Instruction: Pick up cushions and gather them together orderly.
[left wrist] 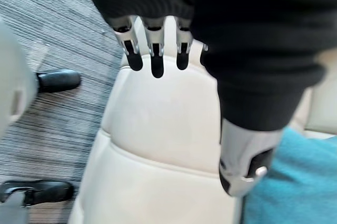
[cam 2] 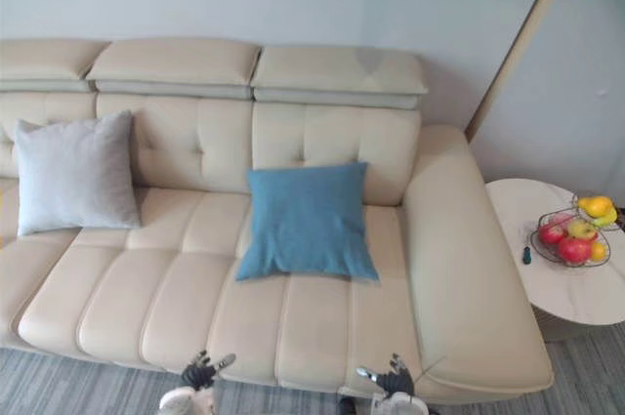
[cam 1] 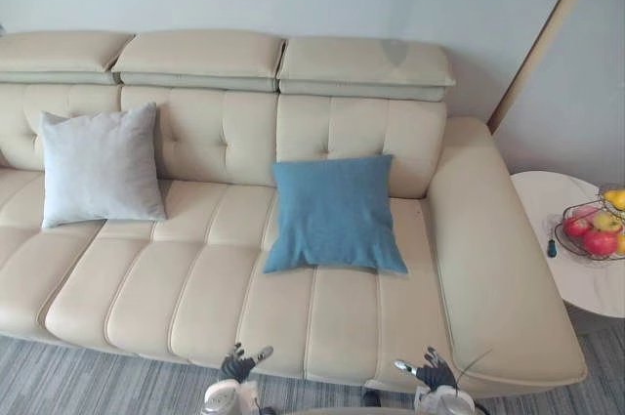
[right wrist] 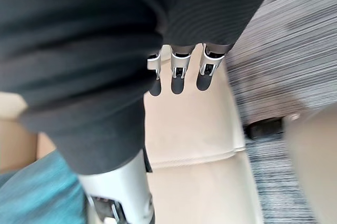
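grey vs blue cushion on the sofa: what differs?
Colour: the grey cushion is pale grey, the blue cushion teal-blue.
Place: the grey one sits toward the robot's left, the blue one nearer the right armrest.
Pose: the grey one leans fairly upright on the backrest; the blue one reclines further out over the seat, with its top edge at the backrest.
Shared: both are square, on the sofa, and well apart.

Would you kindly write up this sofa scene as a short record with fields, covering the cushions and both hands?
Seat: beige leather sofa
Cushion one: light grey square fabric cushion, leaning on backrest, robot's left
Cushion two: blue square fabric cushion, leaning on backrest, right of middle
Gathered: no, apart
Left hand: fingers open, empty, near seat front
Right hand: fingers open, empty, near seat front
Beside: round white side table, right
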You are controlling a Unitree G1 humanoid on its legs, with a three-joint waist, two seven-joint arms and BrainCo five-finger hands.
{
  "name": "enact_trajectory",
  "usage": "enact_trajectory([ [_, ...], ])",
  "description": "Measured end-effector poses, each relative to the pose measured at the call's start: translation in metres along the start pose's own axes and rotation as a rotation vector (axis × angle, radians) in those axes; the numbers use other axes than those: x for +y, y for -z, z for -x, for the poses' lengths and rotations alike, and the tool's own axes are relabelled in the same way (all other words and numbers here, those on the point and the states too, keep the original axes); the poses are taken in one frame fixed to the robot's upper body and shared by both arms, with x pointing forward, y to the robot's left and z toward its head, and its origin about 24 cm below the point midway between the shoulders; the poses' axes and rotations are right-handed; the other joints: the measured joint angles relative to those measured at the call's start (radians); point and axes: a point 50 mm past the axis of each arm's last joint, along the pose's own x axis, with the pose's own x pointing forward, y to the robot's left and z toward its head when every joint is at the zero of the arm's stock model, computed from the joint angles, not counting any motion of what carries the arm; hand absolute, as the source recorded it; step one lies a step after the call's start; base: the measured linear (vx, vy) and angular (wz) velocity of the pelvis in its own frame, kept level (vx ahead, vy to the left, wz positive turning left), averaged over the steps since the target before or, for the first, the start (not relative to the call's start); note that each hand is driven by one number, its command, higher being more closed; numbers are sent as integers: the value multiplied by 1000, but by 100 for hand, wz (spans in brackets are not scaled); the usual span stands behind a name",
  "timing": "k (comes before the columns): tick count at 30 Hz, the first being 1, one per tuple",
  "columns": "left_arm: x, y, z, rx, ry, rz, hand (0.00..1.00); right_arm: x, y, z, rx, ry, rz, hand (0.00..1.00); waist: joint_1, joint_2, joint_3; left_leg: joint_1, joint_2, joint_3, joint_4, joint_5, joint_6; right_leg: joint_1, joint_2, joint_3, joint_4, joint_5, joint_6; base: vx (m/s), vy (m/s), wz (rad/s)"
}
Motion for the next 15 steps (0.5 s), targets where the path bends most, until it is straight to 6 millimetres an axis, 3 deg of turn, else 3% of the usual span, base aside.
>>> enact_trajectory([
  [6,3,-3,-3,3,-16,-26,0,10,-7,-2,-10,-25,4,0,6,-23,36,26,-6,76,22,-24,3,-25,1,73,37,17,3,-47,25,-42],
  [9,0,-15,-6,-27,-9,-40,0,20,-14,-4,-33,-54,40,0,11,-35,77,16,17,114,82,-72,12,-63,2,22,89,50,-12,-147,-25,-48],
  [11,-3,-18,-6,-34,-6,-31,0,23,-12,-3,-26,-64,67,0,13,-19,87,1,45,137,100,-61,33,-109,-11,-57,249,-33,-54,-127,-53,-11],
  [12,-4,-21,-6,-45,-8,-18,0,20,-12,-3,-24,-57,69,0,13,-20,87,-2,59,125,120,-58,30,-140,-36,-114,476,-124,-52,-43,-54,21],
  [13,-3,-21,-6,-49,-9,-17,0,20,-12,-3,-22,-55,70,0,14,-22,85,-6,63,119,132,-55,28,-142,-45,-122,540,-144,-41,-24,-164,40],
  [14,-2,-23,-6,-58,-13,-17,0,20,-11,-3,-24,-56,71,0,14,-37,86,-20,68,103,173,-54,25,-139,-85,-124,684,-175,-14,19,-201,38],
  [15,1,-27,-7,-69,-21,-8,0,21,-10,-3,-17,-59,73,0,12,-63,79,-43,60,76,216,-55,25,-166,-83,-138,698,-167,-2,3,-209,32],
])
